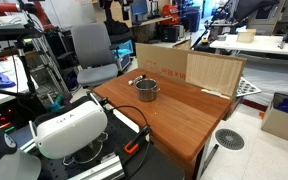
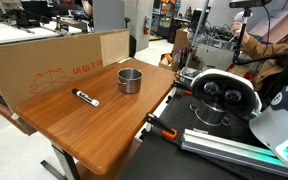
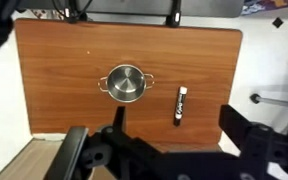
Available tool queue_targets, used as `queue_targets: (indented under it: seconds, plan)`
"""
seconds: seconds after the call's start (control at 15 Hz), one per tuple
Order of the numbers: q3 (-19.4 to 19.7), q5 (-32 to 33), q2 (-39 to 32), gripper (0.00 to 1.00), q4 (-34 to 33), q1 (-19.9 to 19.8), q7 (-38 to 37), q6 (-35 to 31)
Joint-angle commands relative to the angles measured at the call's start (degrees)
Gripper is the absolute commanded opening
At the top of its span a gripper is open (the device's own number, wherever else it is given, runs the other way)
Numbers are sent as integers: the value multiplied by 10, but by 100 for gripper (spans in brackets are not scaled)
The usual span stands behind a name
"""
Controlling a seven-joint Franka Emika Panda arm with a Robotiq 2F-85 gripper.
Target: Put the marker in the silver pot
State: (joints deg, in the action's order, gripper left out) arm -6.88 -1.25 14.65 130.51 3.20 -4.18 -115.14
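The wrist view looks straight down on a wooden table [image 3: 64,60]. The pot [image 3: 126,83] stands upright near the middle of the tabletop, its two small handles sticking out to the sides, and its inside looks bare. The marker [image 3: 180,104] lies flat on the wood just beside the pot, apart from it, with the dark end toward the bottom of this view.

The gripper [image 3: 164,150] comes in from the bottom edge as a dark, blurred shape. Its fingers [image 3: 74,155] stand wide apart and hold nothing. It hangs high above the table, clear of both marker and pot.

In an exterior view the marker [image 2: 85,97] rests on the table [image 2: 104,130] nearer the camera than the pot [image 2: 130,80], with a sheet of cardboard [image 2: 54,60] standing along the far edge. The white arm [image 2: 224,90] sits off the table's side.

In an exterior view the pot [image 1: 146,90] stands in front of the cardboard [image 1: 214,70], and the marker [image 1: 136,79] shows only as a small sliver beside it. The arm [image 1: 69,130] is in the foreground, and a grey chair [image 1: 94,50] stands beyond the table.
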Motion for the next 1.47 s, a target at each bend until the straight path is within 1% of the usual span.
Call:
queue_targets:
  seconds: [0.0,0.27,0.67,0.93,1.13,1.4]
  plan:
    - [-7,23,-64,100,-43,5,-26,-29]
    - [-3,-2,-140,100,-89,16,-4,-37]
    - [-8,-6,-247,100,-162,34,-6,-30]
    - [-7,-15,-316,100,-209,45,-22,-17]
    - [-6,-17,-362,100,-232,50,-29,-22]
    - [-1,-7,-398,100,-241,59,-47,-40]
